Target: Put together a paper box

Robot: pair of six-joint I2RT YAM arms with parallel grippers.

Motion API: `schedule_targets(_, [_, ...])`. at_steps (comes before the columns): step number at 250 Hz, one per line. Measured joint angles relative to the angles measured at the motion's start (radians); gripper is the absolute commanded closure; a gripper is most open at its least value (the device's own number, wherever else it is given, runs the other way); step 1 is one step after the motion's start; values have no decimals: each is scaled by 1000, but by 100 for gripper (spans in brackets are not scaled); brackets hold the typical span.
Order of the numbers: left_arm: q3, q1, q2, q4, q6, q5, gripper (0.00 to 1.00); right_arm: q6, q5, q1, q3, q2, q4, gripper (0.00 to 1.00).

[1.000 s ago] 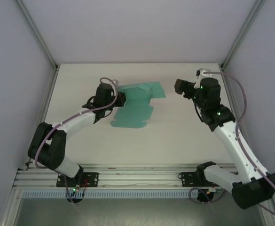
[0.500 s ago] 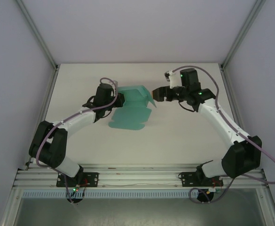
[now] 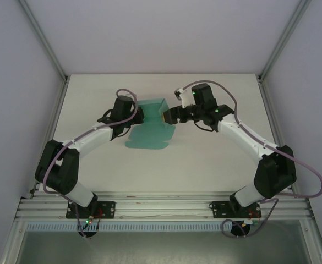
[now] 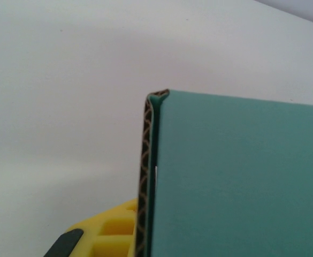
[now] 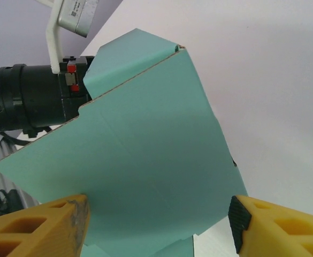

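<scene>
The paper box (image 3: 149, 131) is a teal die-cut sheet lying mid-table, with its far part folded up. My left gripper (image 3: 134, 114) is shut on the raised panel's left edge. In the left wrist view that panel (image 4: 236, 176) stands upright, with its corrugated edge against one yellow finger (image 4: 111, 233). My right gripper (image 3: 168, 116) is at the raised part's right side. In the right wrist view its yellow fingers (image 5: 41, 225) stand wide apart, open, either side of the teal panel (image 5: 151, 150). No gap shows between the panel and the right pad.
The white table (image 3: 216, 154) is walled by a metal frame and pale panels on three sides. The left arm's wrist and camera (image 5: 33, 101) sit just behind the panel, facing my right gripper. Both arm bases stand on the rail (image 3: 161, 209) at the near edge.
The right arm has swung left from the table's right side up to the sheet. The sheet's far right flap, sticking out to the right a second ago, is now bent inward. The left gripper keeps its hold.
</scene>
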Motion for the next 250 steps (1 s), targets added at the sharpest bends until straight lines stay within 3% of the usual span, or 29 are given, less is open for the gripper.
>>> schedule_targets(36, [19,0,0,-46,-7,-41,100,2,47,-2,-43,-50,22,16])
schedule_targets(95, [37,0,6,-69,-7,-43,100,2,23,0,-90,-103,60,22])
schedule_targets(125, [68,0,38,-85,-6,-27,100,12,36,0,-45,-67,44,37])
schedule_targets(150, [68,0,42,-92,-6,-15,100,34,112,0,-3,-41,20,62])
schedule_targets(187, [68,0,41,-91,-5,-1,100,58,257,0,31,-27,-8,76])
schedule_targets(230, [68,0,41,-97,-6,1,100,63,326,0,84,25,-40,82])
schedule_targets(250, [68,0,41,-101,-5,0,100,60,339,3,98,39,-55,93])
